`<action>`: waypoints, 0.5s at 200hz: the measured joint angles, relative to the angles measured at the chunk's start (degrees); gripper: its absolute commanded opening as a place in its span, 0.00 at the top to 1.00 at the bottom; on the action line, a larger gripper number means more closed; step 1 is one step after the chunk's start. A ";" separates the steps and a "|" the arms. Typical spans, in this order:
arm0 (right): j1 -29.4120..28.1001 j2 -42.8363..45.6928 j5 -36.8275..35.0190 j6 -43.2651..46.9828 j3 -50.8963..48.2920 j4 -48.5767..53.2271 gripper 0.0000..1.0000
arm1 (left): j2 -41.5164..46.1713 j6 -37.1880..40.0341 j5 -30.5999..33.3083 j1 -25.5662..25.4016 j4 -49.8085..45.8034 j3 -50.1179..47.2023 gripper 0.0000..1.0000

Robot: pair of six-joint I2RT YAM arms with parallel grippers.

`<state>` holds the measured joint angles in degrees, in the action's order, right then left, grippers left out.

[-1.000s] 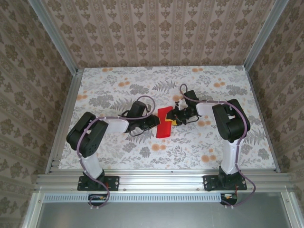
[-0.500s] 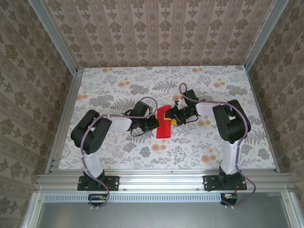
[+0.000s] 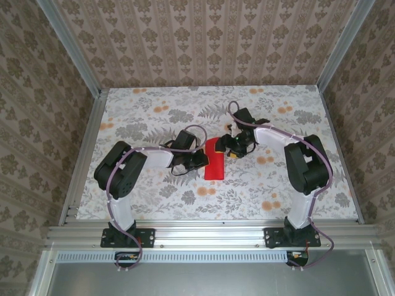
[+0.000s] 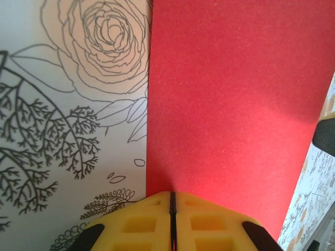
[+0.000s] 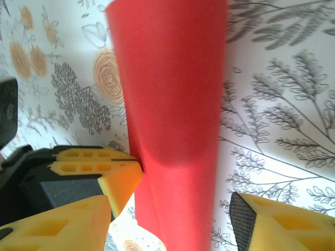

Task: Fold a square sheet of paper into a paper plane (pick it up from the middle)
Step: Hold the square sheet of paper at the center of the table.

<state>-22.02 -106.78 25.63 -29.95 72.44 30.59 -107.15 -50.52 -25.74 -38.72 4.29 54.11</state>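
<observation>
- Worktop [image 3: 154, 197], flower-printed, is the nearest thing to the robot and lies bare on the near side of the square sheet of paper [image 3: 215, 161].
- That sheet lies about mid-worktop as a narrow, doubled red band. Its long axis runs from near to far and its far end is cut on a slant.
- The left hand [image 3: 199, 159] comes in at the sheet's left edge, toward its near half. Its yellow fingers [image 4: 146, 225] are pressed together, and their tips rest on the red surface just inside that edge. I cannot tell whether a layer is caught between them; they look to be pinning the sheet down rather than pinching it.
- The right hand [image 3: 229, 148] sits at the sheet's right edge, a little farther out. Its fingers [image 5: 272, 225] are spread, one over the band and one to the right of it, and neither seems to touch it.
- In the right wrist view an under-layer peeks out at the sheet's left edge where the left fingertips meet it. The band seems to bow up slightly instead of lying dead flat.
- Judged step: setting a lengthwise fold, with the right hand free of the paper and the left acting as the anchor.
- To do it well, hold the left tips down firmly so the layers cannot spring or skate on the slick print.
- Lift the right hand straight off the band before it travels, so neither finger drags an edge.
- Bring it back pressed together and stroke along the fold, away from the left hand and toward the far end.
- Check that the two long edges line up before hardening the crease, since a skewed fold here would carry into the wings.
</observation>
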 measured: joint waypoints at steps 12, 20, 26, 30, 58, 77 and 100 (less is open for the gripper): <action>-1.53 -0.07 -1.95 1.44 1.40 1.77 0.35 | 0.00 0.17 0.00 0.00 -0.37 0.22 0.89; -2.43 -0.17 -3.23 2.16 2.05 2.56 0.35 | 0.00 0.24 0.02 0.00 -0.70 0.37 0.90; -3.02 -0.22 -3.85 2.62 2.27 2.93 0.36 | -0.02 0.26 0.02 0.00 -0.96 0.48 0.90; -3.34 -0.33 -4.31 2.86 2.36 3.17 0.36 | 0.00 0.28 0.02 0.00 -1.07 0.50 0.90; -3.63 -1.70 -6.56 3.45 2.47 4.61 0.37 | 0.00 0.46 0.02 0.00 -1.38 0.63 0.89; -3.63 -2.54 -7.26 3.91 2.47 4.81 0.37 | 0.00 0.48 0.02 0.00 -1.38 0.63 0.89; -3.67 -3.69 -7.15 4.70 2.51 4.83 0.39 | -0.02 0.48 0.02 0.00 -1.38 0.66 0.89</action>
<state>-25.69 -110.48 18.48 -25.26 74.96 35.42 -107.18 -50.04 -25.71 -38.72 2.92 54.76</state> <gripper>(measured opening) 0.618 0.109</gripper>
